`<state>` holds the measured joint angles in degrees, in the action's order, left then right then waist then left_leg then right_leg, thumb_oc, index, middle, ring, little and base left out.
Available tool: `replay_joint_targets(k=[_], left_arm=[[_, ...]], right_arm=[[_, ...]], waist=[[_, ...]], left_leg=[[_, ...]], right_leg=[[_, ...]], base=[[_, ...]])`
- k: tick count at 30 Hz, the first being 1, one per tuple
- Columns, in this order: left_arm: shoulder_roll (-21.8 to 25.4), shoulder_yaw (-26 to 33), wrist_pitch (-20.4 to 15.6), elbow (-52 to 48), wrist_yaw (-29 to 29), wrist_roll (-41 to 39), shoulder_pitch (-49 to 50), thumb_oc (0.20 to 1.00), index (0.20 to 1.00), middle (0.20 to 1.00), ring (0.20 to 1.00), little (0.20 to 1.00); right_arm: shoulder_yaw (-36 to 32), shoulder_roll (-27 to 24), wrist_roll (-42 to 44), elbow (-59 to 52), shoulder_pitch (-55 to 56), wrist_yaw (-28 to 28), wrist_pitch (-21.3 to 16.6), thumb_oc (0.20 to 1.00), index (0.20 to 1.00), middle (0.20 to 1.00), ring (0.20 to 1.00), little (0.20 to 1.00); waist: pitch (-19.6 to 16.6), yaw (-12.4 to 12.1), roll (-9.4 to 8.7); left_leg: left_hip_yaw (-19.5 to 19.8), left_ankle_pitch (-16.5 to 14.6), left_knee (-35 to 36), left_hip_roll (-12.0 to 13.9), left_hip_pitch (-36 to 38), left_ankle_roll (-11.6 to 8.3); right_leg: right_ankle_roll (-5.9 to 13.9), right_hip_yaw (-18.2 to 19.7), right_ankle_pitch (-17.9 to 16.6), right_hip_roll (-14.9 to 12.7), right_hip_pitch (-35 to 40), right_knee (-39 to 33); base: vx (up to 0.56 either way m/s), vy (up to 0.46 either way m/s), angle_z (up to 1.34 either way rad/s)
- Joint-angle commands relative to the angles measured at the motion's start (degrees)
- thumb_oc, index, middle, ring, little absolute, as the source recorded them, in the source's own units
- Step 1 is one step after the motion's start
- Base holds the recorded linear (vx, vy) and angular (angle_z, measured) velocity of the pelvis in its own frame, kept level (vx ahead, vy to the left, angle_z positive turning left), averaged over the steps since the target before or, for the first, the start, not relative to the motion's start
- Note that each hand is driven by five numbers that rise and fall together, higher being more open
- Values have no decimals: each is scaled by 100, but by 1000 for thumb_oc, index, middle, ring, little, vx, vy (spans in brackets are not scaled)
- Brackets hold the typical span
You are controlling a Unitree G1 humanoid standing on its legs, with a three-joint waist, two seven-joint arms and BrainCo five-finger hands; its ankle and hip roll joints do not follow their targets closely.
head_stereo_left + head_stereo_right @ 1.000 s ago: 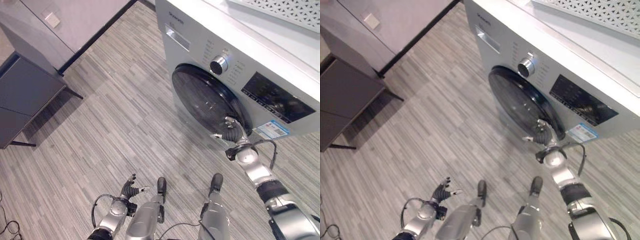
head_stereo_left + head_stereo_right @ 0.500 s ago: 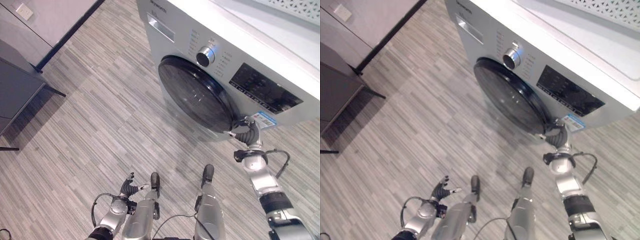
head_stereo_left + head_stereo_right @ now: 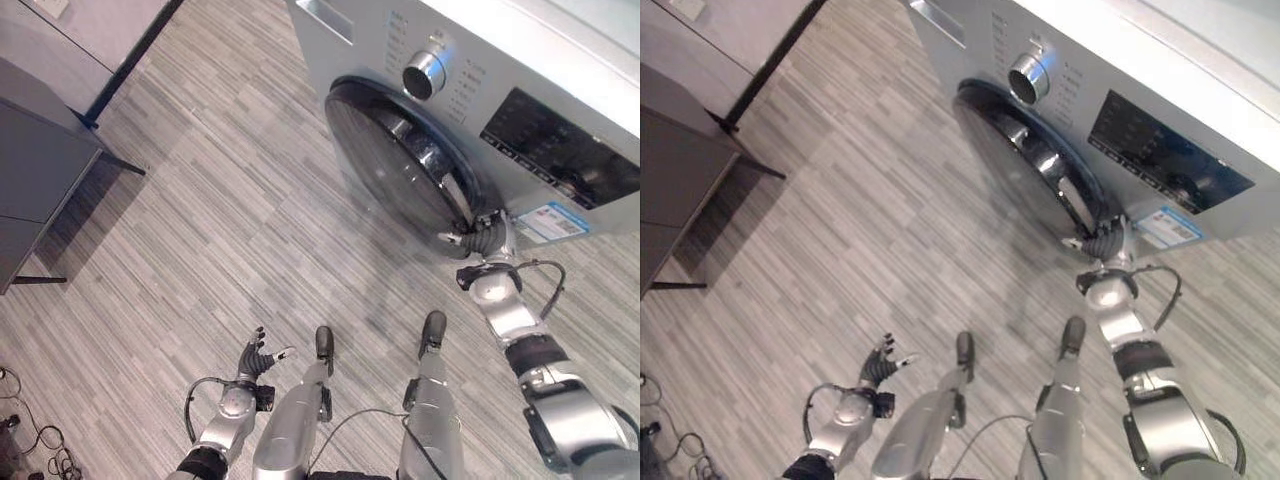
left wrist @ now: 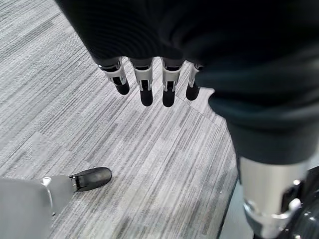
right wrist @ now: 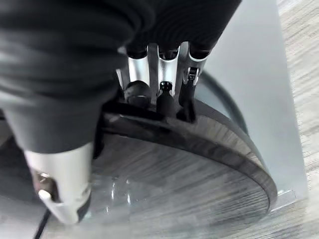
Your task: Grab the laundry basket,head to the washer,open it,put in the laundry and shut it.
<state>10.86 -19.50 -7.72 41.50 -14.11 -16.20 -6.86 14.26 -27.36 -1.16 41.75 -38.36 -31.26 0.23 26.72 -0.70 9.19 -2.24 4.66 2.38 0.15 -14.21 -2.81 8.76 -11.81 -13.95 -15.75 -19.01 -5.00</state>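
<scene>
Washer (image 3: 560, 60): silver-grey front loader filling the upper right of the left eye view, with a round knob (image 3: 424, 72) above the door and a dark display panel (image 3: 560, 150) to the right of it.

Door (image 3: 400, 165): round, dark, glossy; it stands slightly ajar, its lower right edge lifted off the washer front so that a bright gap shows along the rim.

Right hand (image 3: 487, 235): at the door's lower right edge, right of centre in the frame. In the right wrist view its fingers (image 5: 165, 99) are curled over the dark rim of the door, hooked on it; the thumb's grip is hard to make out from so close.

Left hand (image 3: 256, 357): low in the frame, left of centre, above the floor and well apart from the washer. In the left wrist view its fingers (image 4: 144, 84) hang straight, side by side, and hold nothing.

Floor (image 3: 220, 220): grey striped planks.

Cabinet (image 3: 35, 175): dark, on thin legs, at the left edge of the frame.
</scene>
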Motion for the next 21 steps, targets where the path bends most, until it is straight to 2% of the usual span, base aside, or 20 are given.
replay_joint_targets(k=[1,2,5,7,9,10,15,17,20,21], left_arm=[[84,-355,-116,380,-256,-139,-180,1000,1000,1000,1000,1000],[85,-353,-117,381,-256,-139,-180,1000,1000,1000,1000,1000],[7,-519,-22,574,-308,-37,-232,1000,1000,1000,1000,1000],[-1,-636,14,652,-331,40,-238,1000,1000,1000,1000,1000],[-16,-940,88,813,-333,316,-248,1000,1000,1000,1000,1000],[-12,-1038,109,828,-329,430,-250,1000,1000,1000,1000,1000],[-39,-1333,111,941,-374,606,-262,1000,1000,1000,1000,1000],[-52,-1370,116,1005,-390,642,-288,1000,1000,1000,1000,1000],[-58,-1643,164,1022,-421,1118,-433,1000,1000,1000,1000,1000],[8,-1831,186,920,-424,1492,-491,1000,1000,1000,1000,1000]], right_arm=[[757,751,474,112,-1074,411,-353,1000,1000,1000,1000,1000],[759,753,475,114,-1076,411,-354,1000,1000,1000,1000,1000],[1279,1869,1107,338,-1001,824,-466,1000,1000,1000,1000,1000],[1652,2406,1413,442,-918,1080,-510,1000,1000,1000,1000,1000],[2166,3192,2274,636,-587,1607,-523,1000,1000,1000,1000,1000],[2389,3354,2417,602,-461,1740,-522,1000,1000,1000,1000,1000],[3041,3859,2891,810,-122,2082,-470,1000,1000,1000,1000,1000],[3120,3868,2955,812,-87,2106,-465,1000,1000,1000,1000,1000],[3134,3725,3067,757,-4,2095,-517,1000,1000,1000,1000,1000],[3091,3613,3020,757,-13,2067,-549,1000,1000,1000,1000,1000]], waist=[[-350,-392,-151],[-350,-389,-153],[-361,-471,-157],[-358,-516,-181],[-364,-598,-240],[-367,-612,-269],[-368,-696,-362],[-372,-693,-372],[-361,-649,-407],[-358,-619,-406]], left_leg=[[153,-891,-490,-77,-172,67],[153,-891,-489,-77,-172,67],[137,-896,-515,-69,-152,59],[117,-905,-541,-56,-125,49],[70,-948,-611,-12,-81,29],[48,-970,-639,7,-62,25],[-35,-984,-629,60,38,19],[-42,-969,-619,67,48,11],[-31,-934,-621,86,50,-34],[-32,-931,-620,99,57,-49]], right_leg=[[-53,369,570,42,-333,129],[-53,369,570,42,-333,128],[-68,392,561,60,-303,108],[-76,385,556,66,-274,111],[-82,366,555,93,-220,118],[-80,362,553,100,-208,117],[-67,343,520,111,-195,130],[-63,322,512,95,-191,135],[-54,248,512,36,-148,164],[-50,223,520,28,-122,171]], base=[[-15,-1,-9],[-22,-8,-12],[-28,-4,-12],[-38,-7,-17],[-49,5,-23],[-51,11,-14],[-44,9,-4],[-39,-9,7],[-45,-27,24],[-26,-2,39]])
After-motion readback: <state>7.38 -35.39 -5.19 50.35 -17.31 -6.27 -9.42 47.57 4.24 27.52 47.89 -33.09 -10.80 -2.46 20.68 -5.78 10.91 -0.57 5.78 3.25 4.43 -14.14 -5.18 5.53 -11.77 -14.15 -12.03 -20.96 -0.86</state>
